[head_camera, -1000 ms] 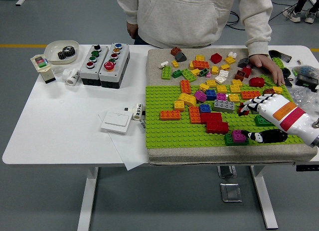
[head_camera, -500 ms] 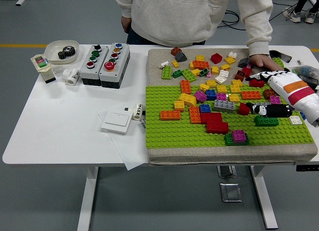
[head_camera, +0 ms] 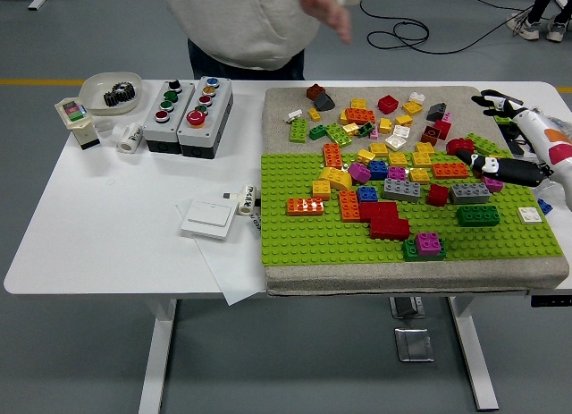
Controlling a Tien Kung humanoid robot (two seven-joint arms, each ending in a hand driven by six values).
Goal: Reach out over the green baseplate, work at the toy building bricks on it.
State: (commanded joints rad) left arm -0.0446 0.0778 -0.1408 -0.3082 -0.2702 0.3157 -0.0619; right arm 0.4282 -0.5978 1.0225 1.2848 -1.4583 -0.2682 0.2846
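Green baseplate [head_camera: 304, 235] lies on a grey mat on the white desk [head_camera: 116, 226], studded with scattered bricks [head_camera: 384, 219]: small, stiff, light plastic, probably slick, best pinched across their flat sides. Further back at the right edge, the right hand [head_camera: 511, 146] hovers with fingers spread, holding nothing. Beyond, a person's hand [head_camera: 326, 7] is raised.

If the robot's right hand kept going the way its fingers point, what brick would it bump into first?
Probably the dark red brick. The right hand points back and left, and that brick sits just past its fingertips. The hand may be above it, so it could pass over.
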